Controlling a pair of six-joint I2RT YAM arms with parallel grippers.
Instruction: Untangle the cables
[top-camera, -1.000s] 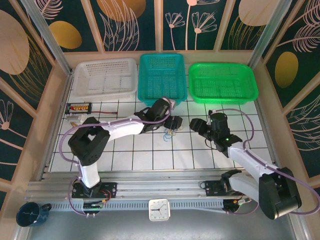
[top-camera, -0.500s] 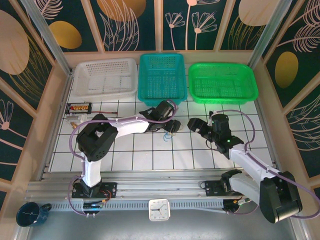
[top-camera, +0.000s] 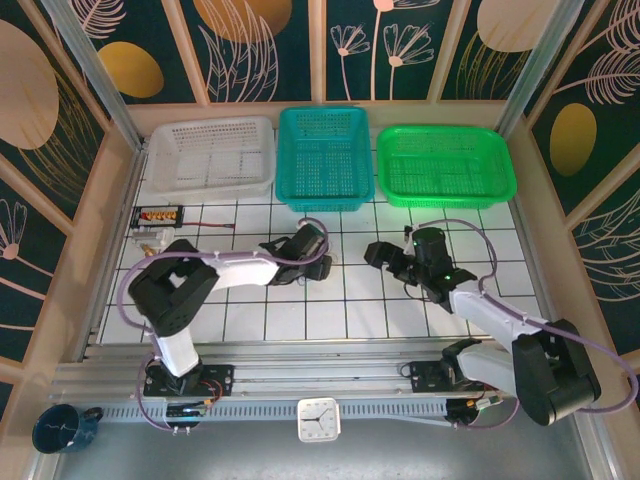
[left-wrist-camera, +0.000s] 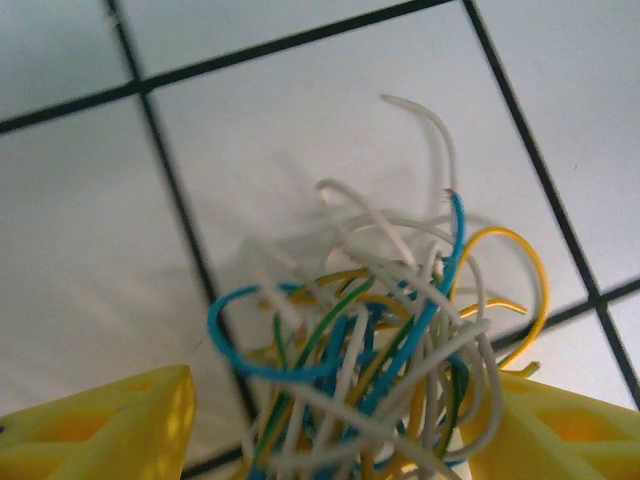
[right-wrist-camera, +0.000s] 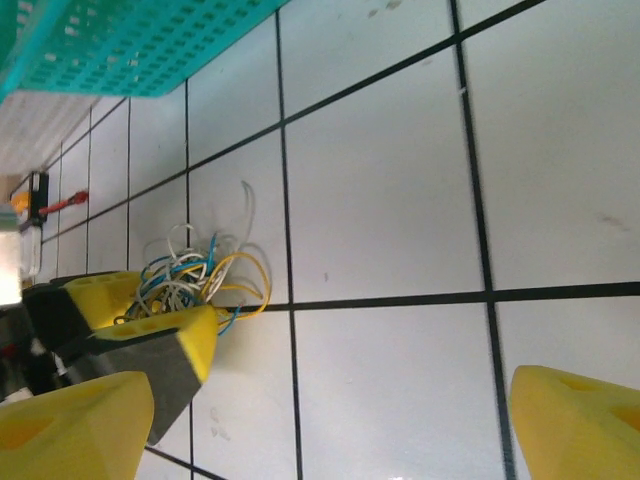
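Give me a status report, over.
Left hand astride cables, grip unclear. Cables tangled. Right hand open, empty, apart. Nothing in the way.

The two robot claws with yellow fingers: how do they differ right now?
The left gripper is part open astride the tangle of thin white, blue and yellow cables; the right gripper holds nothing. The left gripper's fingers stand apart on either side of the tangle; the right gripper's are spread wide over bare white tiled table. Both have yellow fingers and sit low over the tiles.
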